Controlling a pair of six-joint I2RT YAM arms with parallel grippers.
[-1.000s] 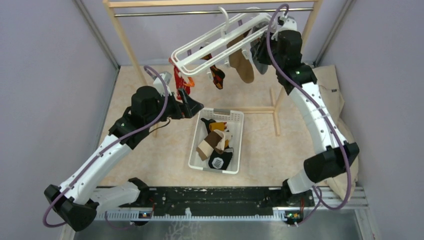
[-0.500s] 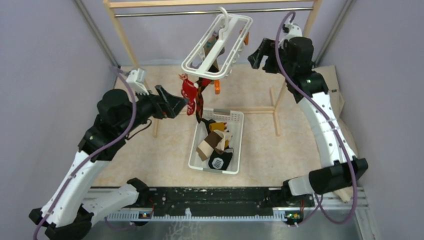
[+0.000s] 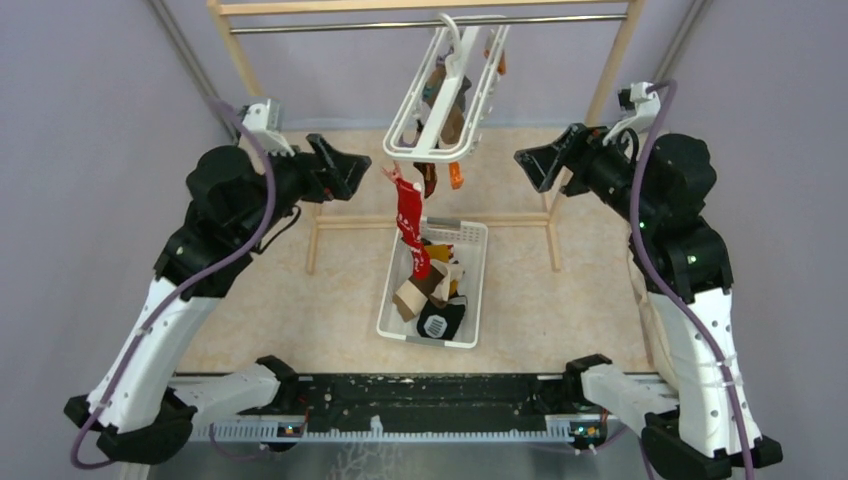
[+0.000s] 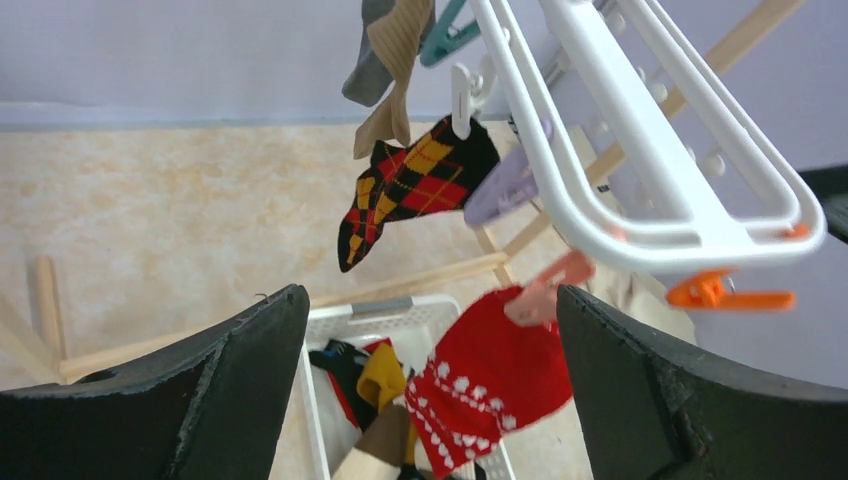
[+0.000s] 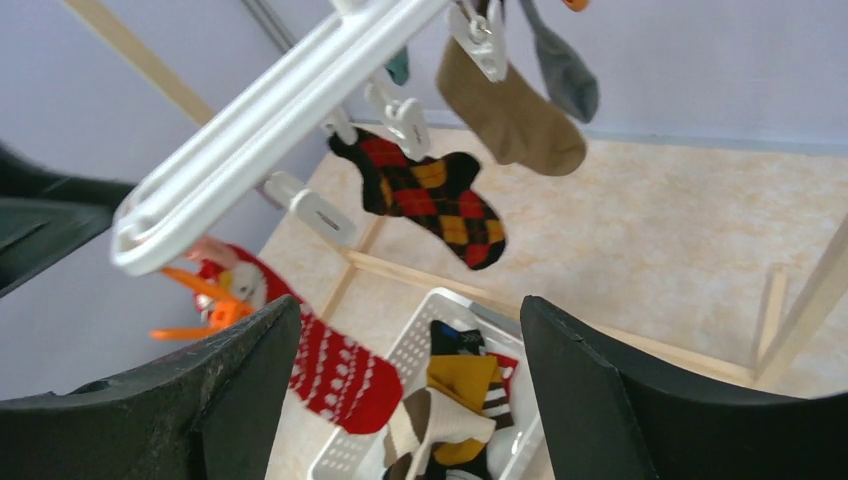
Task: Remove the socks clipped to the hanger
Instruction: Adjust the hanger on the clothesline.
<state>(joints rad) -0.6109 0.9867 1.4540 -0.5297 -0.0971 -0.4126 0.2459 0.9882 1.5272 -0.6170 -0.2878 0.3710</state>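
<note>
The counter (image 3: 560, 320) carries everything. A wooden rack (image 3: 300, 6) stands across its far half. The hanger (image 4: 700, 235) hangs by its hook from the rack's top, tilted with one end lower, above the middle of the counter. The left gripper (image 3: 350, 172) is raised near the hanger's low end, on its left and not touching it, jaws spread wide with nothing between them. The right gripper (image 3: 532, 168) is raised off to the hanger's right, also clear of it, jaws wide and empty too. The basket (image 3: 465, 232), white, rests in the middle of the counter below the hanger's low end.

Progress, my read: partly done, maybe around halfway. A pile of loose socks (image 3: 435, 295) already lies in the basket: mustard, brown-and-cream, black-and-white. I can't tell the exact count because they overlap.

Left on the hanger: at least four. The red patterned sock (image 3: 410, 225) hangs from a pink clip (image 4: 545, 290) at the low end, dangling over the basket's far rim. The argyle sock (image 4: 410, 190) is clipped further up, then a tan sock (image 5: 515, 115) and a grey sock (image 5: 565, 70) toward the high end. More may hide behind those; unclear. Some clips hang bare: an orange clip (image 4: 725, 295) and a lilac clip (image 4: 505, 185) near the low end. There is no sock in either gripper, and every remaining one has yet to be pulled free.
</note>
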